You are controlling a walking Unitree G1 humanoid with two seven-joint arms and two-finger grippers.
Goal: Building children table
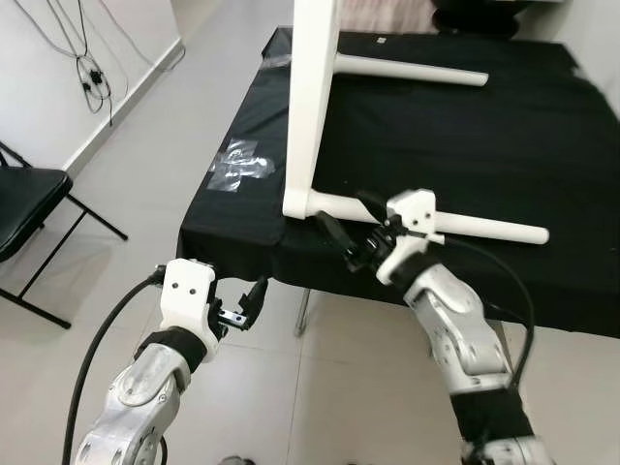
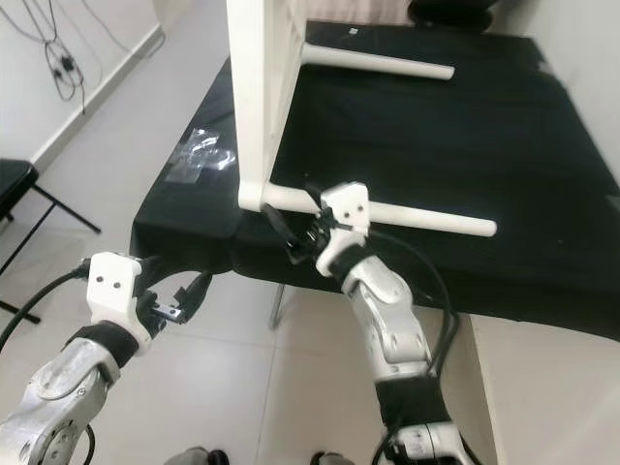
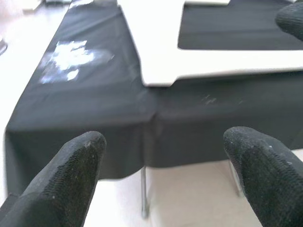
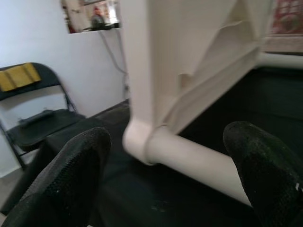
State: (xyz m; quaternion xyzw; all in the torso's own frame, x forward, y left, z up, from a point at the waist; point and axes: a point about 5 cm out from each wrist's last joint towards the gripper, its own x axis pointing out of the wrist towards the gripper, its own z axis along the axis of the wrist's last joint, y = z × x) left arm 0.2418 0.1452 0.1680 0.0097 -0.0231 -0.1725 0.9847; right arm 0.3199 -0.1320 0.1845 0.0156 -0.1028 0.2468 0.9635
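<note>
- Left eye view: white children table [image 1: 312, 107] standing on its side on the black-draped work table [image 1: 504, 145], tabletop upright, one leg [image 1: 455, 225] lying along the near edge, another leg [image 1: 412, 70] farther back. Right gripper [image 1: 341, 232] raised at the near corner joint, fingers spread, nothing held. Left gripper [image 1: 250, 305] low, off the near left corner of the cloth, well apart from the white parts.
- Right eye view: same layout; crumpled plastic bag [image 2: 199, 153] on the cloth at the left; folding chair [image 2: 15, 184] far left.
- Left wrist view: fingers [image 3: 71, 175] parted and empty, aimed at the cloth edge.
- Right wrist view: fingers [image 4: 71, 175] wide either side of the leg joint, not clamped.
- Risk, as a judgement: tabletop balanced on edge; an off-centre push at that corner could topple it or slide it off the near edge.
</note>
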